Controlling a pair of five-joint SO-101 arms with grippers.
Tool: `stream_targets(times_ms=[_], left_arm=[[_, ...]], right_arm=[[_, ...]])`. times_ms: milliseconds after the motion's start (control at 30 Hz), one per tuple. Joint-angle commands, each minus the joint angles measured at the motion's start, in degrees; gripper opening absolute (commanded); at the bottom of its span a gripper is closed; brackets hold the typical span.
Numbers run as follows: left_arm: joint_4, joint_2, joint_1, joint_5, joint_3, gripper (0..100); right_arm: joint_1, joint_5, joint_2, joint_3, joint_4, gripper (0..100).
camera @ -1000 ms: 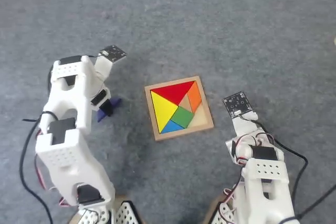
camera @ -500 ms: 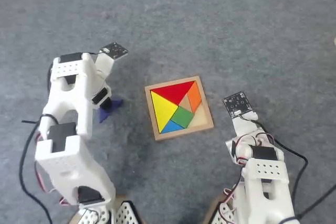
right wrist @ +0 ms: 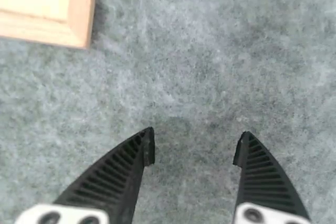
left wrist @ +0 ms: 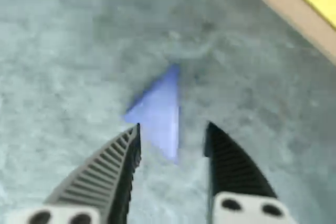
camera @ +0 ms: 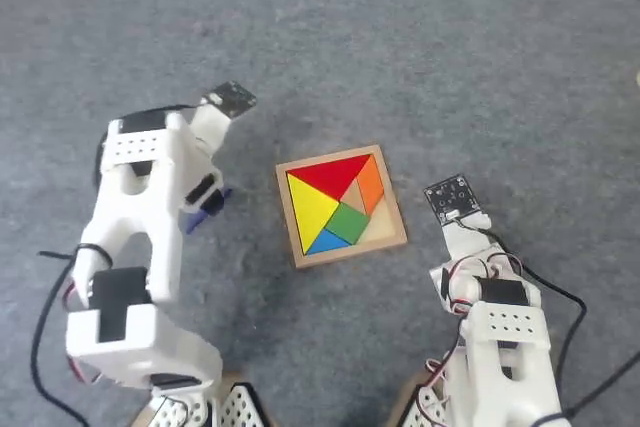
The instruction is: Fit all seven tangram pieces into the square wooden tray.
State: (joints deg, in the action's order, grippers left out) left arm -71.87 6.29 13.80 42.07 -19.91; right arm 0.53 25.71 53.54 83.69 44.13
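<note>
The square wooden tray point(camera: 397, 238) lies mid-table holding red point(camera: 332, 172), yellow point(camera: 309, 206), orange point(camera: 371, 187), green point(camera: 348, 221) and blue point(camera: 327, 241) pieces; two bare wood patches show among them. A violet-blue triangle point(camera: 214, 199) lies on the carpet left of the tray, partly under the left arm. In the left wrist view that triangle point(left wrist: 157, 111) sits just at the tips of my open left gripper point(left wrist: 173, 129), and the tray's edge point(left wrist: 286, 9) shows beyond. My right gripper point(right wrist: 194, 148) stands open over bare carpet right of the tray, holding nothing.
Grey carpet covers the whole table. A corner of the tray point(right wrist: 79, 14) lies close to the right gripper. Both arm bases stand at the near edge, and open carpet stretches behind the tray.
The left arm has shifted a little right, toward the tray, and now covers more of the violet-blue triangle. The right arm and the tray have not moved.
</note>
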Motion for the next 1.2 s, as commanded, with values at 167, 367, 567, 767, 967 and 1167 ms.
stream_targets(times_ms=[167, 367, 567, 767, 967, 1167], left_arm=[[3.3, 8.5, 2.2, -0.4, 7.8, 23], [-0.1, 20.7, 4.0, 1.4, 15.2, 23], [-3.3, 22.1, 3.7, 2.4, 15.4, 17], [-7.7, 21.3, 3.8, 2.3, 15.4, 10], [-10.2, 15.9, 3.6, 1.5, 13.4, 10], [-9.9, 8.0, -0.4, 1.8, 3.2, 10]], right_arm=[[-0.2, -0.1, 1.5, -0.6, -0.7, 25.3], [-0.2, -0.1, 1.5, -0.6, -0.7, 25.3], [-0.2, -0.1, 1.5, -0.6, -0.8, 25.3], [-0.2, -0.1, 1.5, -0.6, -0.8, 25.3], [-0.2, -0.1, 1.5, -0.6, -0.8, 25.3], [-0.2, -0.1, 1.5, -0.6, -0.8, 25.3]])
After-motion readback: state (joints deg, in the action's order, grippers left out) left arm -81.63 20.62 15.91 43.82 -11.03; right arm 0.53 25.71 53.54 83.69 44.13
